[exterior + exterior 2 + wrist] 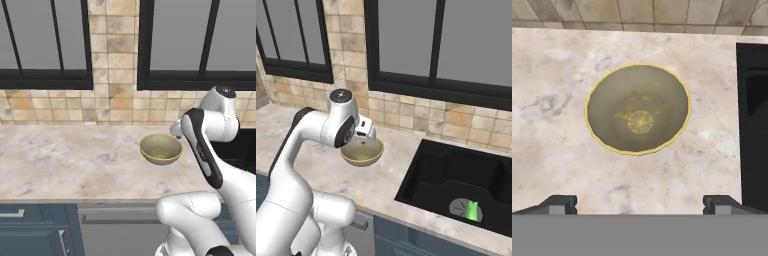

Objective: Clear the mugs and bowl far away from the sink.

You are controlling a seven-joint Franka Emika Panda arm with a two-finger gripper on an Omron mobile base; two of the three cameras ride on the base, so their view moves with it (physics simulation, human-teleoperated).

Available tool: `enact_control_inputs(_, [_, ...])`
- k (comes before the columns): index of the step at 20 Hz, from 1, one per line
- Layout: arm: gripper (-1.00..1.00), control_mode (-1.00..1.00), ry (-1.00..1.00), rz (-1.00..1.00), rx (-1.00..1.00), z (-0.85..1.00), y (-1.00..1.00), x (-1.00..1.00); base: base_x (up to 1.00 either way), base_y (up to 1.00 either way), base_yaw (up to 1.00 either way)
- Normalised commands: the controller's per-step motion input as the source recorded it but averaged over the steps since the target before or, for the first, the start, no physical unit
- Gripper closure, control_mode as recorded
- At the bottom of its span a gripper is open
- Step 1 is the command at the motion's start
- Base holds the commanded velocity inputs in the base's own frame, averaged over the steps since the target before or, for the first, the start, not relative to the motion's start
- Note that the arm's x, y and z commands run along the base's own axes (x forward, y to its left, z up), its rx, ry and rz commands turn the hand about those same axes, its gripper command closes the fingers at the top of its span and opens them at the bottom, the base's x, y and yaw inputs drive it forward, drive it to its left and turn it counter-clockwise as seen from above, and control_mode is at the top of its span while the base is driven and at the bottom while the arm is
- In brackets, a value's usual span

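The olive-tan bowl (638, 109) with a yellow rim stands upright and empty on the marble counter, just left of the black sink (754, 125). My gripper (639, 204) hangs open above the counter on the near side of the bowl, touching nothing, fingertips (559, 204) wide apart. In the right base view the white hand (363, 131) hovers over the bowl (362, 152). The bowl (161, 149) also sits mid-counter in the left base view. In the sink (456, 175) a bright green shape (472, 210), perhaps a mug, lies by the round grey drain.
The marble counter (65, 160) stretches far to the left of the bowl. A tiled wall (115, 100) and dark window frames close the back. Blue cabinet fronts (35, 230) run below the counter's front edge.
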Motion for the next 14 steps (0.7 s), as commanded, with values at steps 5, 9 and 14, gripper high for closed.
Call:
enact_control_inputs(5, [-1.0, -1.0, 0.03, 0.0, 0.0, -0.38, -0.21, 0.48, 0.0, 0.0, 0.0])
enact_control_inputs(9, [-1.0, -1.0, 0.03, 0.0, 0.0, -0.37, -0.28, 0.39, 0.0, 0.0, 0.0])
enact_control_inputs(14, [-1.0, -1.0, 0.02, 0.0, 0.0, -0.27, -0.28, 0.24, 0.0, 0.0, 0.0])
